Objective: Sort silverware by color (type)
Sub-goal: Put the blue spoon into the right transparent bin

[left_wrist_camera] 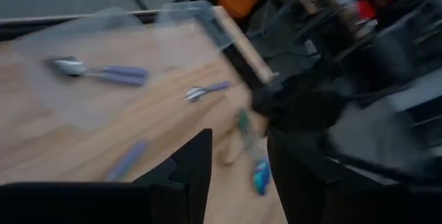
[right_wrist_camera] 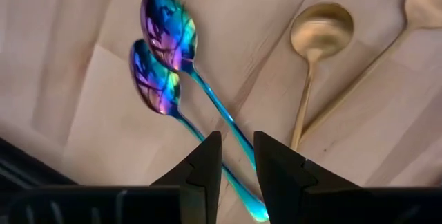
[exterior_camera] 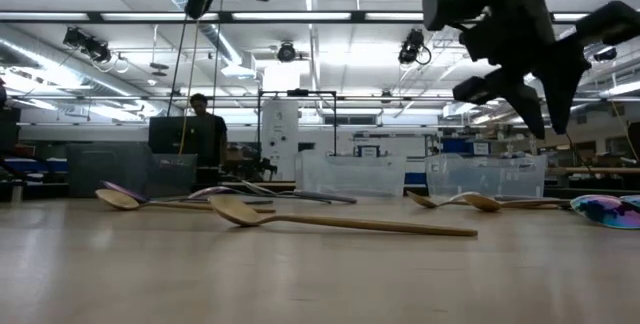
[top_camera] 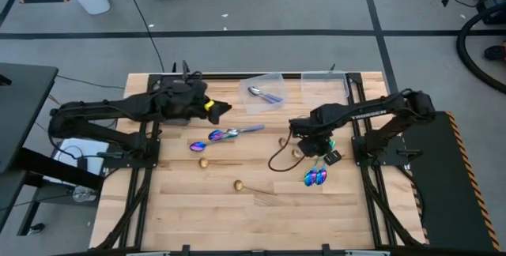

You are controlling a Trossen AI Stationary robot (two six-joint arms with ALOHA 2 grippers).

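Observation:
Spoons lie scattered on the wooden table. Two rainbow spoons (right_wrist_camera: 166,51) lie side by side near the right (top_camera: 314,177), next to two gold spoons (right_wrist_camera: 319,34). Two more gold spoons (top_camera: 237,185) lie mid-table, with two rainbow spoons (top_camera: 198,146) and a purple-handled silver spoon (top_camera: 225,134) further left. Two more spoons lie in a clear container (top_camera: 267,88). My right gripper (right_wrist_camera: 237,144) hovers above the rainbow pair's handles (top_camera: 320,147), narrowly open, well off the table (exterior_camera: 545,114). My left gripper (left_wrist_camera: 239,144) is open and empty, raised near the table's far left (top_camera: 220,110).
A second clear container (top_camera: 324,82) stands at the far edge, right of the first. A black cable (top_camera: 277,160) loops over the table beside my right gripper. A person (exterior_camera: 200,124) stands in the room beyond the table. The near edge of the table (top_camera: 253,224) holds no spoons.

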